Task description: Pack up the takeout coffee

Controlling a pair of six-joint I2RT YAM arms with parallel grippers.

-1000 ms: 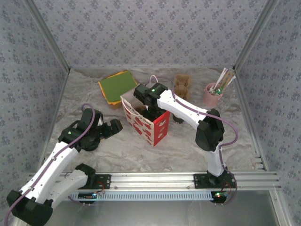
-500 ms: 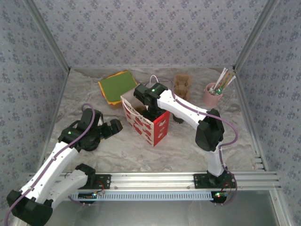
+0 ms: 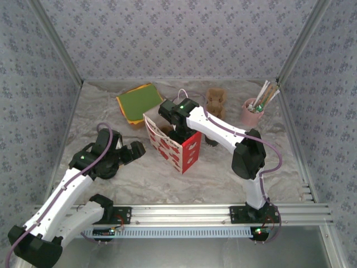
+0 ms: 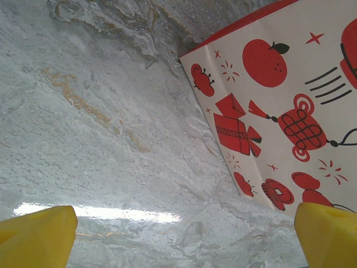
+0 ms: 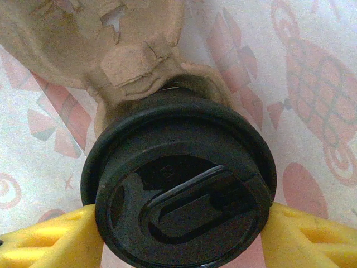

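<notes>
changed: pretty much nothing, my arms haven't budged
right gripper [image 5: 181, 226]: clamped on the takeout coffee [image 5: 178, 190], down inside the bag [image 3: 182, 152]
left gripper [image 4: 184, 237]: wide apart, empty
task: letting go comes next, I reckon

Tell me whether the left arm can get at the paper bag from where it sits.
Probably yes. The left gripper is open and points toward the paper bag close by, with bare table between them and nothing in the way.

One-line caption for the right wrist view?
Black-lidded takeout coffee gripped between the right gripper's yellow fingers, inside the printed bag.
</notes>
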